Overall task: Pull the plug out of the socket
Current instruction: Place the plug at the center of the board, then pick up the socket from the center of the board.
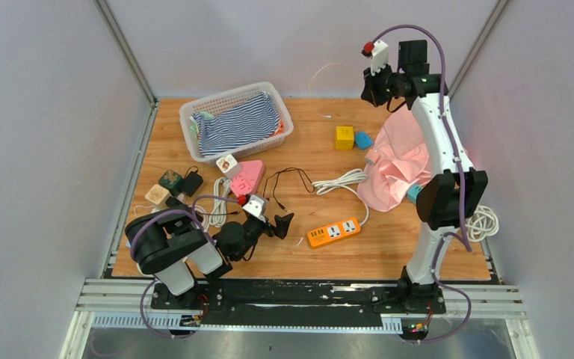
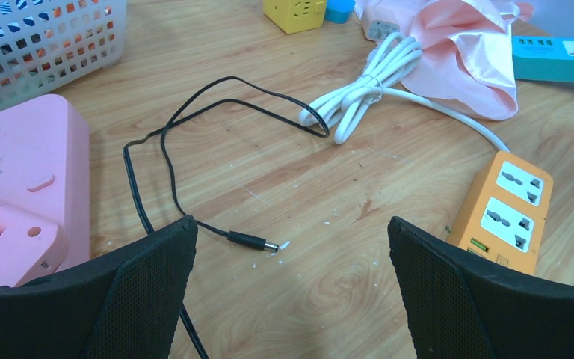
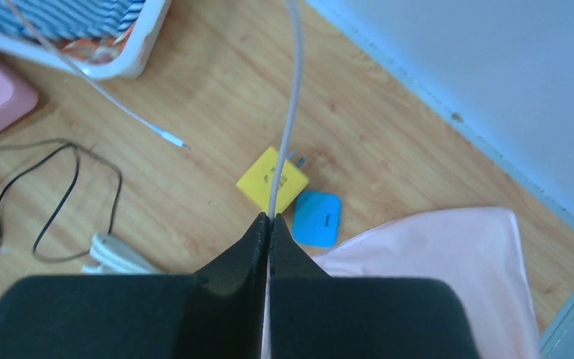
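Top camera overlooks the whole bench (image 1: 389, 258). Left wrist view skims low; right wrist looks down from high. All share the yellow cube adapter (image 1: 344, 137).

- left arm (image 1: 168, 248), lower left of the overhead frame: rounded black joint housings, short white links.
- right arm (image 1: 435, 142), right side: long white links, black joint housings.
- purple cables (image 1: 407, 26): one looped along each arm.
- white block (image 1: 378, 57) with a red cap, one at each wrist.
- black rail (image 1: 299, 292), bottom edge, carrying both black base plates.
- left gripper (image 2: 290, 224): black fingers with a fine dotted texture.
- right gripper (image 3: 269, 221): plain matt black fingers.
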`<state>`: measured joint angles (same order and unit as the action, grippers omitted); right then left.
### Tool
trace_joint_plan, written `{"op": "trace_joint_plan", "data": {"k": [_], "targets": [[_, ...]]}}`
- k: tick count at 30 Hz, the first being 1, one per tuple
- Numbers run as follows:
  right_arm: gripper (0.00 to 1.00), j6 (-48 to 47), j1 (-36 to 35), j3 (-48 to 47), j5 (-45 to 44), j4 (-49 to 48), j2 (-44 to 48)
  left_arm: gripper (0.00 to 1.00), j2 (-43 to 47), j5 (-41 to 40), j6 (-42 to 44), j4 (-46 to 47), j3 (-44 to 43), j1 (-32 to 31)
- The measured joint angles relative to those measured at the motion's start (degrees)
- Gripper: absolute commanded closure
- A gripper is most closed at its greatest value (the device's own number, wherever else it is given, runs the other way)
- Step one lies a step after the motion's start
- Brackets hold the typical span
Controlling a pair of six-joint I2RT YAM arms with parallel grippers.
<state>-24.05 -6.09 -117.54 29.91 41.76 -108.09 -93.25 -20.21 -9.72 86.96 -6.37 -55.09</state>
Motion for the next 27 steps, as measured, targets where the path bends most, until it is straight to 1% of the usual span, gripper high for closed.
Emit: {"op": "trace_joint_plan", "data": {"k": [2,4,8,11,13,15,17,20,21,24,27], "targets": [[0.98,1.8,0.0,-2.4,-1.8,-2.7,-2.7,0.01,0.0,0.0,0.0,0.0,0.0,0.0],[0.95,2.6,0.0,-4.6,-3.5,-4.6,-5.5,0.00,0.0,0.0,0.0,0.0,0.0,0.0],[0.80,2.3,0.0,-6.1,-7.4,-6.5,-11.5,0.00,0.0,0.0,0.0,0.0,0.0,0.0],[0.62,0.7,0.0,-6.1,-10.3,-6.5,-16.0,0.00,0.0,0.3,0.0,0.0,0.0,0.1],[0.54,-0.3,0.0,-6.1,-11.6,-6.0,-18.2,0.00,0.0,1.0,0.1,0.0,0.0,0.3],[0.49,-1.2,0.0,-6.1,-12.5,-4.9,-19.5,0.00,0.0,2.1,0.1,0.0,0.0,0.5],[0.47,-1.9,0.0,-6.1,-13.2,-3.6,-19.6,0.00,0.0,3.6,0.3,0.0,0.0,0.8],[0.47,-2.5,0.0,-4.2,-13.6,-3.7,-17.1,0.00,0.0,8.1,1.3,0.0,0.0,1.0],[0.47,-2.6,0.0,-2.3,-13.6,-3.9,-15.3,0.00,0.0,9.5,1.7,0.0,0.0,1.0],[0.48,-2.5,0.0,6.1,-12.7,-4.6,-6.9,0.00,0.0,14.4,2.8,0.0,-0.1,1.1],[0.49,-2.8,0.2,16.9,-8.5,-5.2,4.7,0.00,0.0,17.3,3.3,0.0,-0.1,1.1]]}}
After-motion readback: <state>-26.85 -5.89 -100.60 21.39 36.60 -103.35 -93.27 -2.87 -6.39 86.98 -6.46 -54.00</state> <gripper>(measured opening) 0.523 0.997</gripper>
